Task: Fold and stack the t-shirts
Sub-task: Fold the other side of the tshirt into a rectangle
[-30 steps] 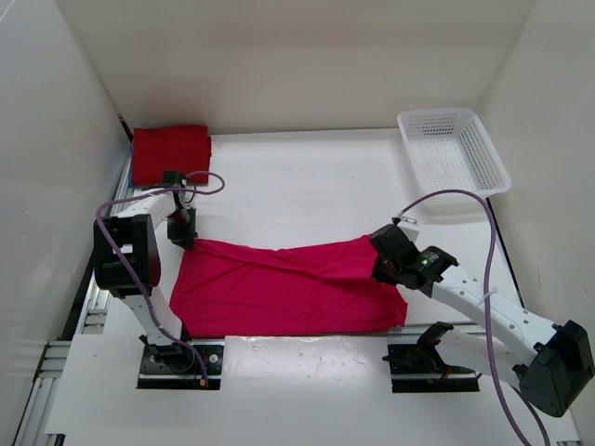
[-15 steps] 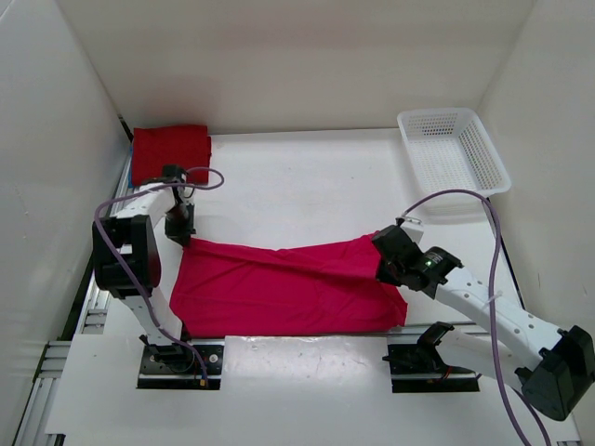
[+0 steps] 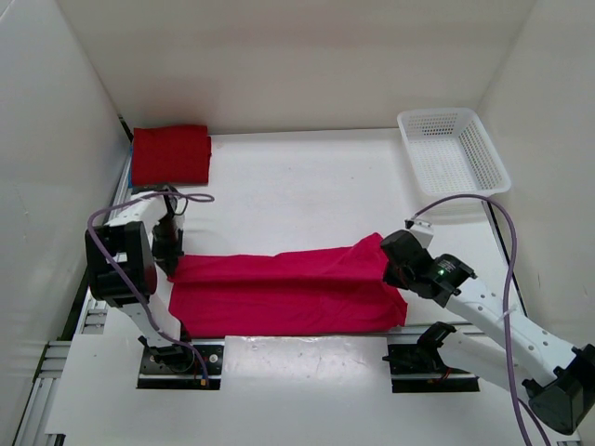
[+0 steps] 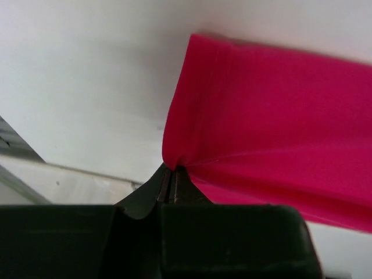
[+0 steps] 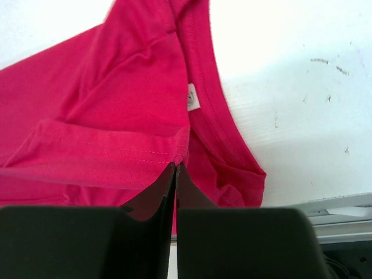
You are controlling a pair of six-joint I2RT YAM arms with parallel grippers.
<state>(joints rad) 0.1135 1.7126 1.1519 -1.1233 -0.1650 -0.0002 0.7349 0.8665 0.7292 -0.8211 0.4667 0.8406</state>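
Magenta t-shirt (image 3: pixel 288 290) lies stretched along bench (image 3: pixel 297 186) near edge; left gripper (image 3: pixel 172 263) clenched on its left end, right gripper (image 3: pixel 390 267) clenched on the right end. Dark red t-shirt (image 3: pixel 170 154) folded, far-left corner.

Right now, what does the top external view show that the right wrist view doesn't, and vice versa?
Only top external: the folded dark red shirt at the far left corner, the white mesh basket at far right, and the left arm at the left end of the pink shirt. Only right wrist: a small white label at the neckline, and the right jaws shut on a stitched hem. Both: the pink shirt on the table.
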